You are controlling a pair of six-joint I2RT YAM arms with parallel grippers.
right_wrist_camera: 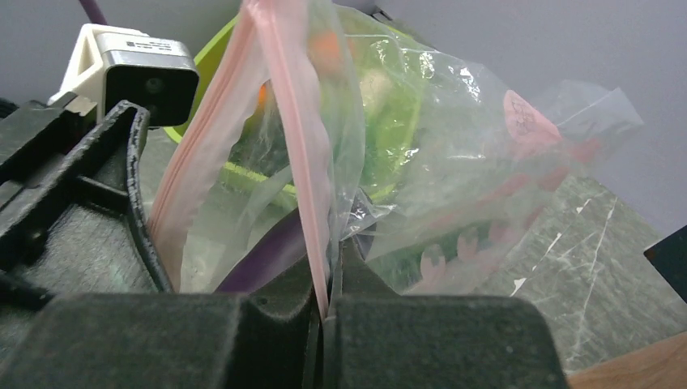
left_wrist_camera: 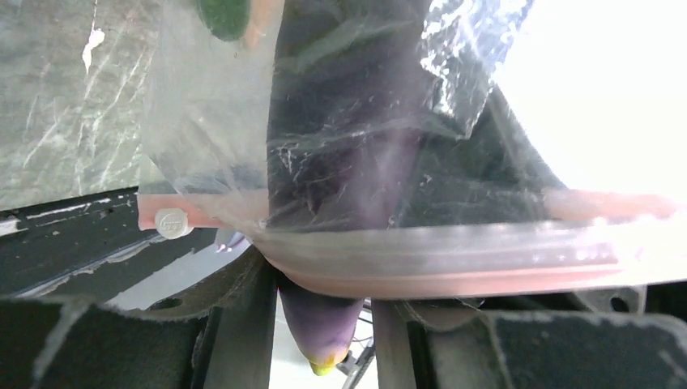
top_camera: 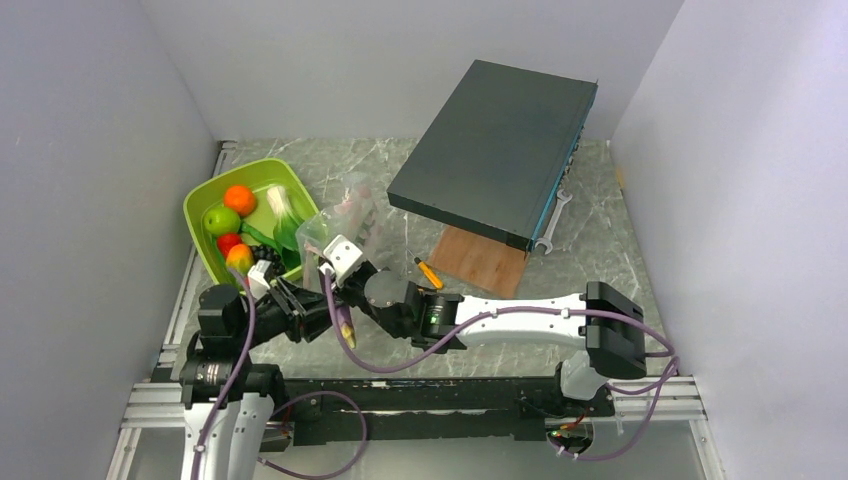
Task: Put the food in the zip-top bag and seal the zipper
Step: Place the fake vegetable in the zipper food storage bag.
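- The right hand (right_wrist_camera: 324,314) is pinching the zipper (right_wrist_camera: 283,105), holding up the zip-top bag (right_wrist_camera: 437,162).
- The left hand (left_wrist_camera: 320,320) is gripping the eggplant (left_wrist_camera: 340,162), which is lying halfway through the mouth.
- The other food (top_camera: 239,199) is waiting in the tray (top_camera: 197,203); sealing is pending.

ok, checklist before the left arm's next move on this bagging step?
1. Right hand clamped on the zipper: ok.
2. Zip-top bag mouth open, pink strips apart: ok.
3. Left hand closed on the eggplant: ok, looks so.
4. Eggplant fully past the mouth: not ok, its yellowish tip sticks out.
5. Other food bagged: not ok, orange and green apple sit in the lime-green tray.
6. Free room deeper in the bag: cannot tell.
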